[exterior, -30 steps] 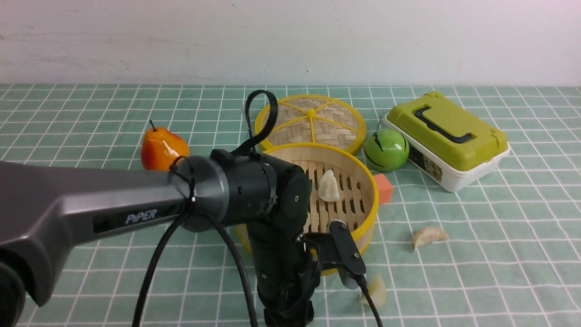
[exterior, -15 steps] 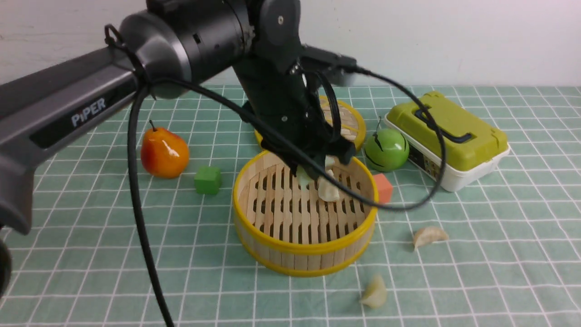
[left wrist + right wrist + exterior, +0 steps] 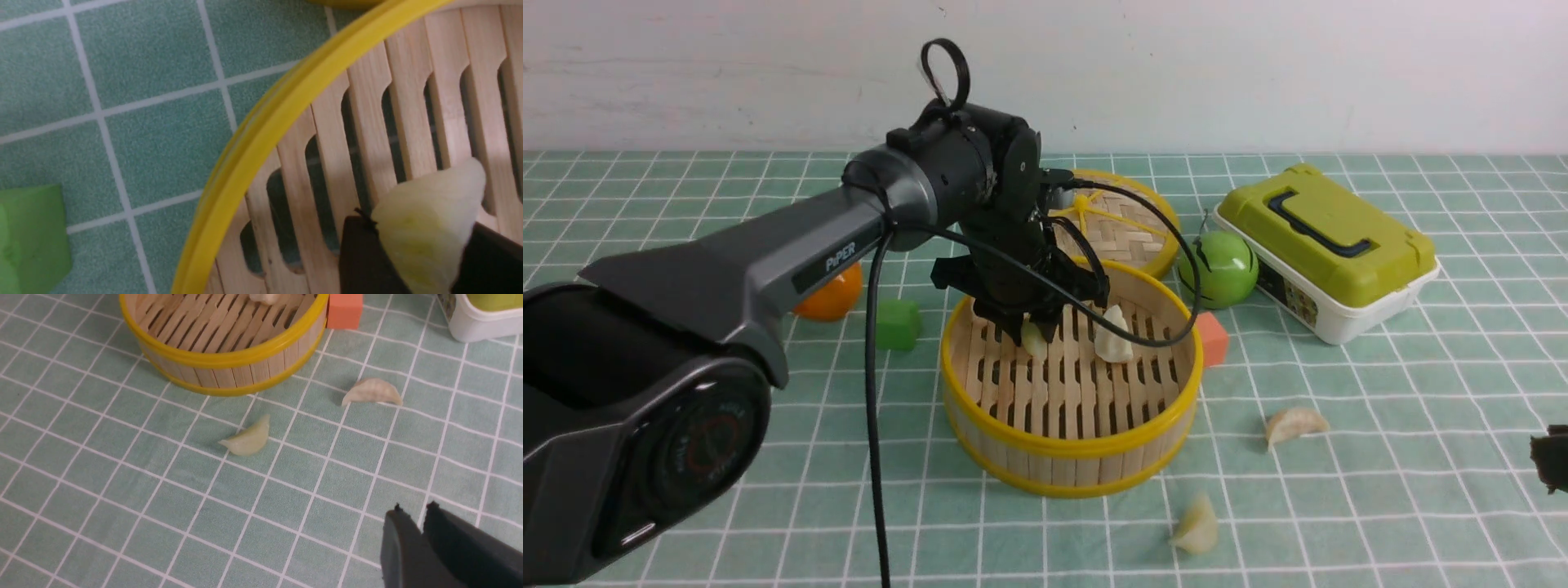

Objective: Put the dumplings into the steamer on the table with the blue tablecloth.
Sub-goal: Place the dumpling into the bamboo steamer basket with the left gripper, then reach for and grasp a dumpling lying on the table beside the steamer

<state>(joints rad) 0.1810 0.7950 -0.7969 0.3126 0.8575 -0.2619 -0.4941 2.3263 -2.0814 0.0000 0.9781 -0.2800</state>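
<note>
So that it may land softly, the left gripper (image 3: 1031,327) pinches a pale pleated dumpling (image 3: 429,228) low inside the round yellow-rimmed bamboo steamer (image 3: 1070,445); the right gripper (image 3: 413,510) is nearly closed, empty.

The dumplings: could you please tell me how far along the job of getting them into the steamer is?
Done: the first dumpling lies on the steamer slats. In hand: the left gripper holds the second dumpling low over the slats, not yet released. Left: the near dumpling and the right-side dumpling lie on the cloth outside the steamer. The right gripper is empty, nearly shut.
</note>
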